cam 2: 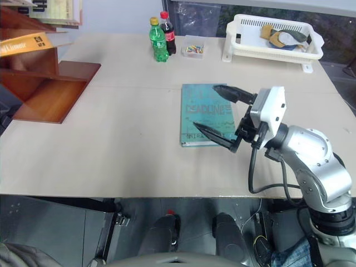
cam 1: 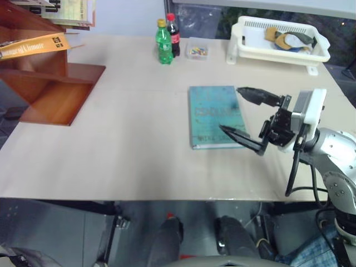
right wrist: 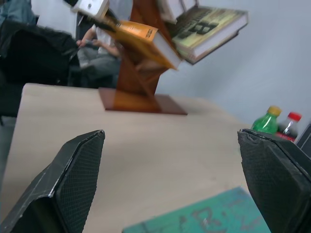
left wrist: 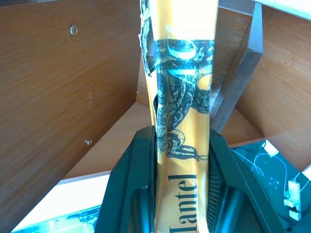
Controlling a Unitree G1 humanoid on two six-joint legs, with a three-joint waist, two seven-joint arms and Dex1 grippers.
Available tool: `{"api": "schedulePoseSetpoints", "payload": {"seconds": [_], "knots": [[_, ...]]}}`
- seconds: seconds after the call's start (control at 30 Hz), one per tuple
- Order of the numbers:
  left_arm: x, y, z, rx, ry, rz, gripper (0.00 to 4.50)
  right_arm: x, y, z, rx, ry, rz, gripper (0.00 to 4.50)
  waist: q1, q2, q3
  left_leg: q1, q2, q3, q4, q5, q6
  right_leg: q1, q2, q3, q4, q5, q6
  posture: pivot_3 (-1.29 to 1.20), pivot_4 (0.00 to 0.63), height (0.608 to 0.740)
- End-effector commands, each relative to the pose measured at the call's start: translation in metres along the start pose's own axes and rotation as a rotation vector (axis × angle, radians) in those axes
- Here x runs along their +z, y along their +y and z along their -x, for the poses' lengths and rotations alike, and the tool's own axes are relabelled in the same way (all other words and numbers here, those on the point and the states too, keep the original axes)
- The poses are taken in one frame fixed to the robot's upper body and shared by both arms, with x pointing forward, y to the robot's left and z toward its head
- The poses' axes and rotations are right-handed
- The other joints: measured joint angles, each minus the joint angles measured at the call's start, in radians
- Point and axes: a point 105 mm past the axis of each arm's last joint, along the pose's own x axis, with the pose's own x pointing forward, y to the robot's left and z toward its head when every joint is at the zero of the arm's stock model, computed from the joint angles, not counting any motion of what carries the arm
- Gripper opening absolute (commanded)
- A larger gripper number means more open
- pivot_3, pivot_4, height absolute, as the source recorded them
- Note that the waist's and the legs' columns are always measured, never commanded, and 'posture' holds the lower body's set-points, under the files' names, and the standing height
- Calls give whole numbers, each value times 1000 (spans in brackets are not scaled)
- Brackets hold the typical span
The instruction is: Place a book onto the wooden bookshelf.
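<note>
The left gripper's fingers (left wrist: 138, 194) are clamped on the orange-yellow book (left wrist: 182, 121), up among the wooden bookshelf (cam 1: 55, 92) boards. Right gripper (cam 2: 219, 111) fingers spread wide above the teal book (cam 2: 200, 114) on the counter (cam 1: 128, 150).

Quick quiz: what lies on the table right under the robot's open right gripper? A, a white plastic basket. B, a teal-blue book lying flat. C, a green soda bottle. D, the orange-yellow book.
B: the right gripper hangs with its jaws spread wide over the teal-blue book, which lies flat on the table, while the orange-yellow book is clamped in the left gripper at the wooden bookshelf.
</note>
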Motion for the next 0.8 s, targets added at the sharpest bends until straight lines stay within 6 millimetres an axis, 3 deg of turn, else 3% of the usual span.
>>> {"api": "schedulePoseSetpoints", "payload": {"seconds": [0.03, 0.47, 0.57, 0.7, 0.77, 0.8], "knots": [[-7, 7, 10, 32, 14, 14, 938, 20, -2, -6, -9, -100, 9, 4500, 0, 0, 0, 0, 0, 0, 0, 0, 0, 0, 0, 0, 0, 0, 0, 0, 150, 740], [-13, 7, 12, 47, 41, 23, 938, 30, 2, -15, 12, -163, -37, 4500, -1, 0, 0, 0, 0, 0, 0, 0, 0, 0, 0, 0, 0, 0, 0, 0, 150, 740], [-14, 7, 12, 48, 44, 25, 2043, 29, 2, -14, 11, -158, -38, 4500, -1, 0, 0, 0, 0, 0, 0, 0, 0, 0, 0, 0, 0, 0, 0, 0, 150, 740], [-15, 8, 14, 64, 50, 21, 3931, 27, 1, -13, 8, -149, -41, 4500, 1, 0, 0, 0, 0, 0, 0, 0, 0, 0, 0, 0, 0, 0, 0, 0, 150, 740], [-15, 10, 14, 75, 51, 14, 4473, 26, 1, -13, 8, -146, -42, 4500, 1, 0, 0, 0, 0, 0, 0, 0, 0, 0, 0, 0, 0, 0, 0, 0, 150, 740], [-15, 10, 15, 83, 49, 19, 4473, 26, 0, -12, 8, -145, -42, 4500, 1, 0, 0, 0, 0, 0, 0, 0, 0, 0, 0, 0, 0, 0, 0, 0, 150, 740]]}}
